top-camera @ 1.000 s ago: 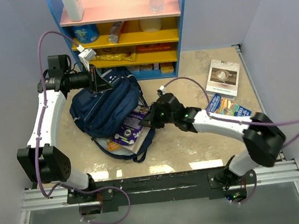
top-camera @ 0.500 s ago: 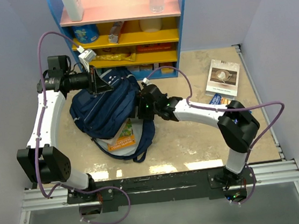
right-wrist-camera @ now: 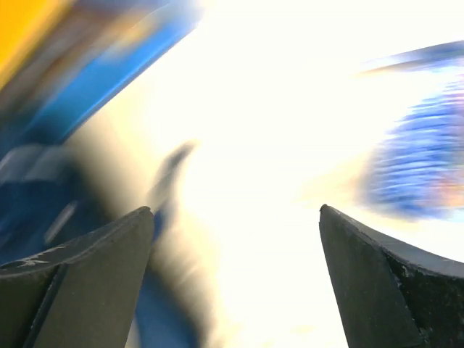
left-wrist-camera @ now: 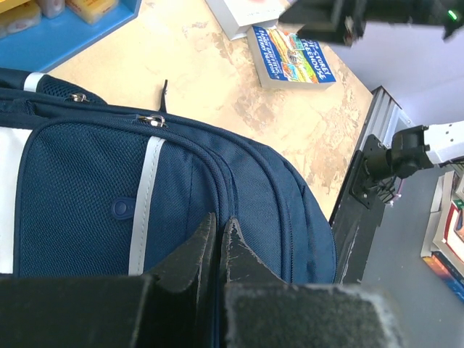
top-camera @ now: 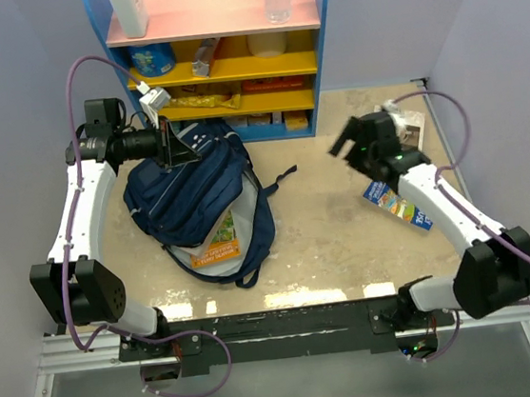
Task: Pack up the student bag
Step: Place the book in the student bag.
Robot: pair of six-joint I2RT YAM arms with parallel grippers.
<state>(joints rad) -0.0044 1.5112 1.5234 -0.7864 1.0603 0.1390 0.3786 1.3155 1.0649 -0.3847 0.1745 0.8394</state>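
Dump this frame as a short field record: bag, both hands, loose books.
bag: student bag lying on the table, near end open
in bag: orange book showing in the opening
left hand: left hand shut, at the bag's far end
right hand: right hand open, empty, right of the bag
loose: blue book on the table
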